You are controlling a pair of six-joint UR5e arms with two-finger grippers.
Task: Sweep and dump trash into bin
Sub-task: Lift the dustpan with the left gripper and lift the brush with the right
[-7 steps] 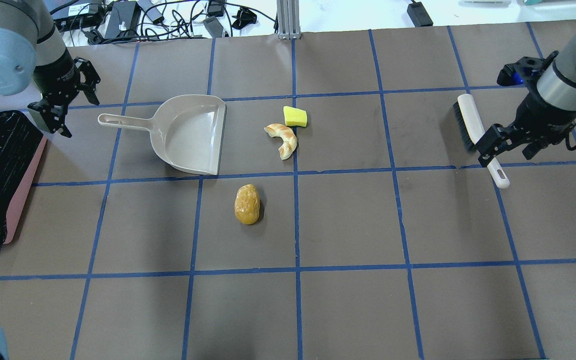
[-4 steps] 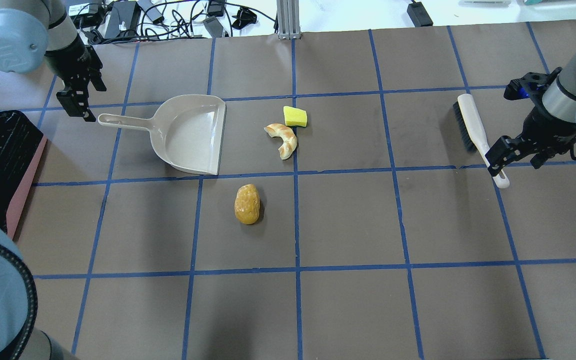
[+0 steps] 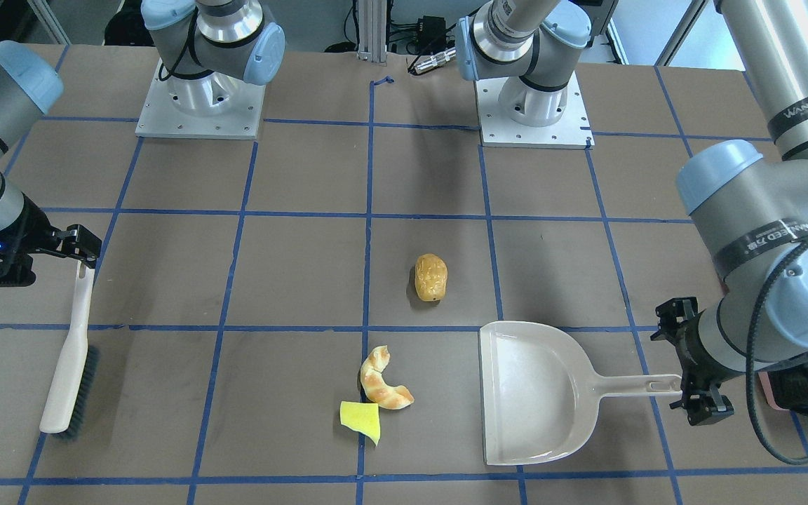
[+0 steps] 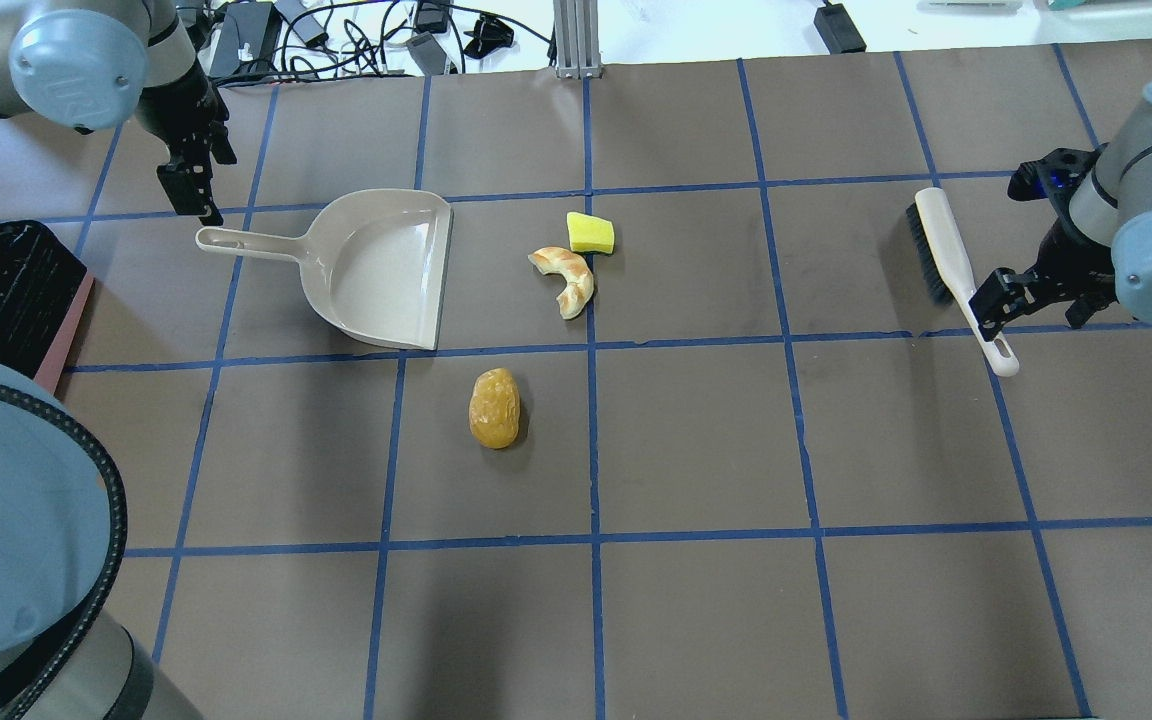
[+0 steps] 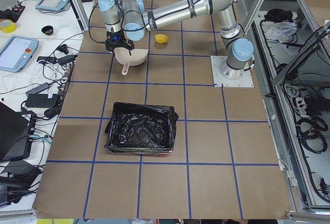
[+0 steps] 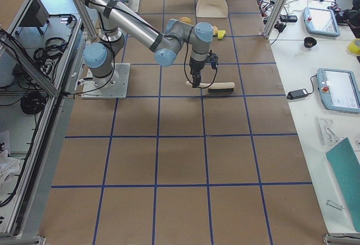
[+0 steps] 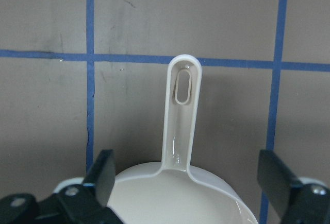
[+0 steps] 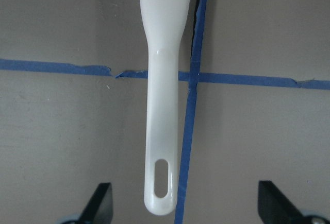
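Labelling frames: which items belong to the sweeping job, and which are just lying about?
Job: potato-like lump, croissant piece, yellow sponge scrap, dustpan, brush, bin.
Lying about: cables and adapters; teach pendants.

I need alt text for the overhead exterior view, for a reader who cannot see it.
Two open claws are poised at tool handles on a brown gridded table: the left claw at a beige dustpan, the right claw at a white brush. Between the tools lie a yellow sponge scrap, a croissant piece and a potato-like lump.
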